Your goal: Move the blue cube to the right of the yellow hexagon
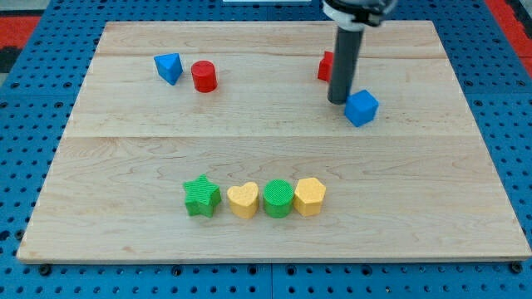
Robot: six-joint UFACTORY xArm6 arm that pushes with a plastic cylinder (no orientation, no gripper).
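The blue cube [362, 108] sits in the upper right part of the bench [125, 249], turned a little so that one corner faces the view's bottom. My tip [337, 100] stands just beside it, at about ten o'clock from the cube, so the cube lies at roughly four o'clock from my tip. They look to be touching or very nearly so; I cannot tell which. There is no pincer on this arm, only the straight dark rod, so nothing opens or closes and nothing is held; the rod can only shove.

The yellow hexagon [310, 197] lies at about seven o'clock from the cube, well apart from it, at the right-hand end of a row near the view's bottom. The goal spot, to the hexagon's right, is therefore at close to six o'clock from the cube. I judge that a push from my tip's present side would send the cube down and toward the view's right, somewhat wide of the goal, so the tip probably wants to sit nearer the cube's twelve o'clock face first.

Outward from there: a green cylinder [278, 198], a yellow heart [243, 200] and a green star [201, 197] continue the row leftward. A red block [325, 66], shape unclear, is partly hidden behind the rod. A red cylinder [204, 76] and another blue block [169, 67] rest at the upper left.
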